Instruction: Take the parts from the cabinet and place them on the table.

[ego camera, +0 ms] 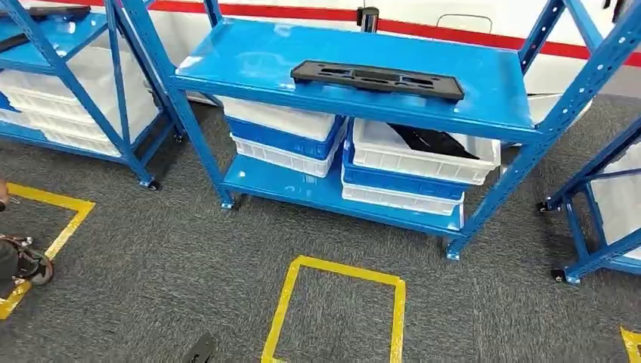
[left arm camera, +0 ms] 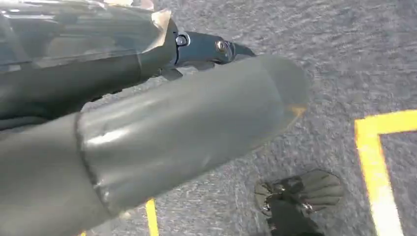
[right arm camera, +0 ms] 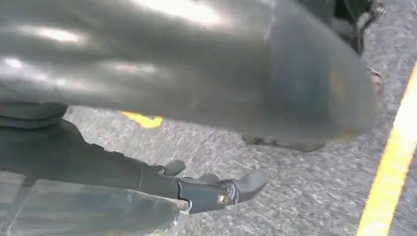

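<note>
A long flat black part (ego camera: 376, 79) with cut-outs lies on the top shelf of the blue cabinet (ego camera: 491, 83) straight ahead. Another black part (ego camera: 435, 141) rests tilted inside a white bin (ego camera: 408, 162) on the lower shelf. My left hand (left arm camera: 187, 103) hangs over the grey carpet, its thick grey thumb and dark fingers (left arm camera: 211, 48) stretched out with nothing in them. My right hand (right arm camera: 206, 83) also hangs over the carpet, fingers (right arm camera: 221, 191) extended, holding nothing. Both hands are far from the cabinet.
White and blue bins (ego camera: 283, 136) are stacked on the cabinet's lower shelf. More blue racks stand at the left (ego camera: 68, 68) and right (ego camera: 605, 189). A yellow tape square (ego camera: 336, 302) marks the carpet in front of the cabinet. Dark gear (ego camera: 26, 265) sits at the left edge.
</note>
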`<state>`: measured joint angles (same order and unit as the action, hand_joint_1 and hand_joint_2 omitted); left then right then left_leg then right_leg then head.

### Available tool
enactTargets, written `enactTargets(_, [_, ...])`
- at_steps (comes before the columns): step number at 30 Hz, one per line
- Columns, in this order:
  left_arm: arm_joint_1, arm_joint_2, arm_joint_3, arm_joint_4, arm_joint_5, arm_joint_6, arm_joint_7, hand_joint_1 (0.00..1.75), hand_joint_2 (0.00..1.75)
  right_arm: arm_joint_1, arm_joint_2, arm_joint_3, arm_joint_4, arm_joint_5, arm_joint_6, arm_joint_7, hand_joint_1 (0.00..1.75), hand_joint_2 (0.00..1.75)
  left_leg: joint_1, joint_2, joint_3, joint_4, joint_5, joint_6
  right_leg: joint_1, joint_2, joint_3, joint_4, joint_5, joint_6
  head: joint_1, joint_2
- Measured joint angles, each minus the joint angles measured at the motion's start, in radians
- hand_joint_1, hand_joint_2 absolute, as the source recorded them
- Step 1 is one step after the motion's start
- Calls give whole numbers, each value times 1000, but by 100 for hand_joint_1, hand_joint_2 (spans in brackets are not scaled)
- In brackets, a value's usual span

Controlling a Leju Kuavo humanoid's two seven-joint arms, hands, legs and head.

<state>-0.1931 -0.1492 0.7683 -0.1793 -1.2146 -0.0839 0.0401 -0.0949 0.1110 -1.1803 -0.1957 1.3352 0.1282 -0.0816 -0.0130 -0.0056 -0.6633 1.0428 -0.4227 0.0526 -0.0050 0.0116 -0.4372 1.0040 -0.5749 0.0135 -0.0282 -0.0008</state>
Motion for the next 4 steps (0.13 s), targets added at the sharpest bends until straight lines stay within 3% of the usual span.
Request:
enactTargets(1, [-3,0,1,0,0,0,0,0,0,2,0,2,0,0,0,0,0,0,-1,-1,8,-10,2,2,4,0,5,4,10,13,0,0])
enactTargets(2, [-4,-2,2,0,0,2,0,0,0,1,-1,6,0,1,0,2,0,0,1,-5,43,-22,4,7,8,-1,17,-1,12,17,1,0])
enactTargets(3, [-2,-5,3,0,1,2,0,0,0,1,-5,7,-1,1,0,2,0,0,4,-4,59,-39,4,9,4,-2,5,20,0,16,2,0])
enactTargets(4, [-4,-4,4,0,1,3,0,0,0,-1,-5,7,-1,1,0,0,0,0,7,-3,69,-43,2,14,5,-2,-25,78,-8,10,4,-1])
